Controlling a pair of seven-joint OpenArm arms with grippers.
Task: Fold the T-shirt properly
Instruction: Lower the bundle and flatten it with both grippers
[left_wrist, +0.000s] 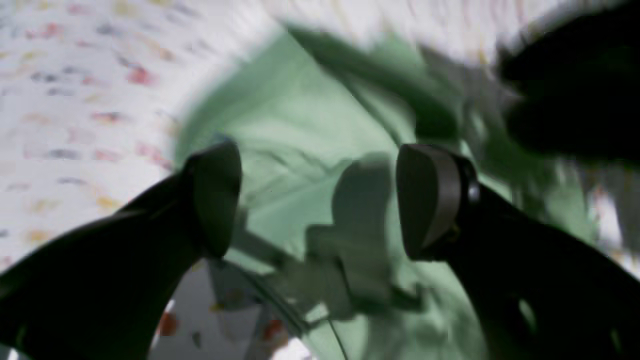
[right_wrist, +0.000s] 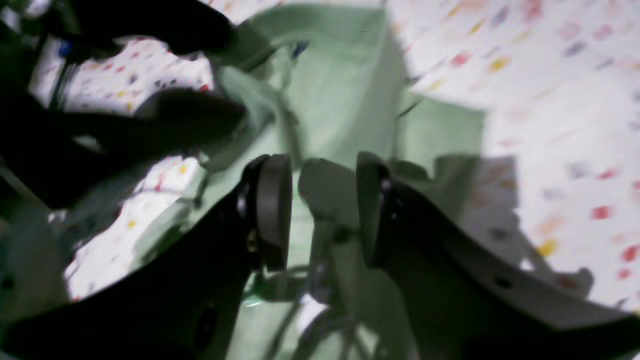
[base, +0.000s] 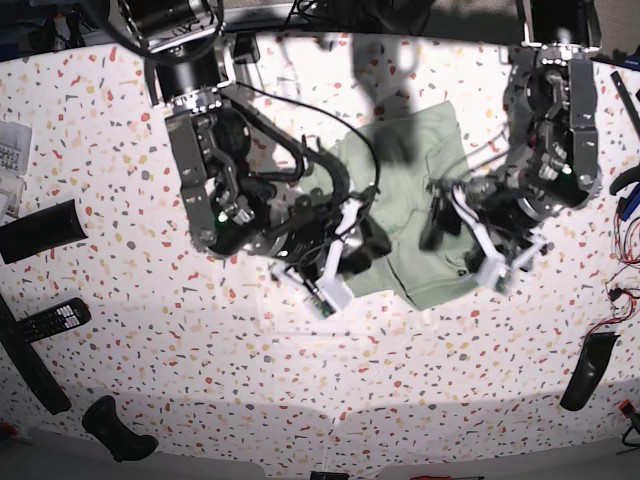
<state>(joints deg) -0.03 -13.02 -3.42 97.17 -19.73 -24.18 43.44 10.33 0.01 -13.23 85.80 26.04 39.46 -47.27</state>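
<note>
The T-shirt (base: 410, 190) lies bunched and partly folded in the middle of the speckled table (base: 300, 380), pale green with creases. My left gripper (left_wrist: 320, 200) hovers well above the T-shirt (left_wrist: 280, 115), open wide, with nothing between its fingers. In the base view the left gripper (base: 465, 240) is at the garment's right edge. My right gripper (right_wrist: 322, 210) is open about halfway over the T-shirt (right_wrist: 340, 85), and only its shadow shows between the pads. In the base view the right gripper (base: 350, 260) sits at the shirt's lower left edge. Both wrist views are blurred.
A black remote (base: 45, 320) and a black bar (base: 40, 228) lie at the table's left. A dark object (base: 118, 430) sits at the front left and another dark object (base: 585, 370) at the right, near loose cables (base: 625, 290).
</note>
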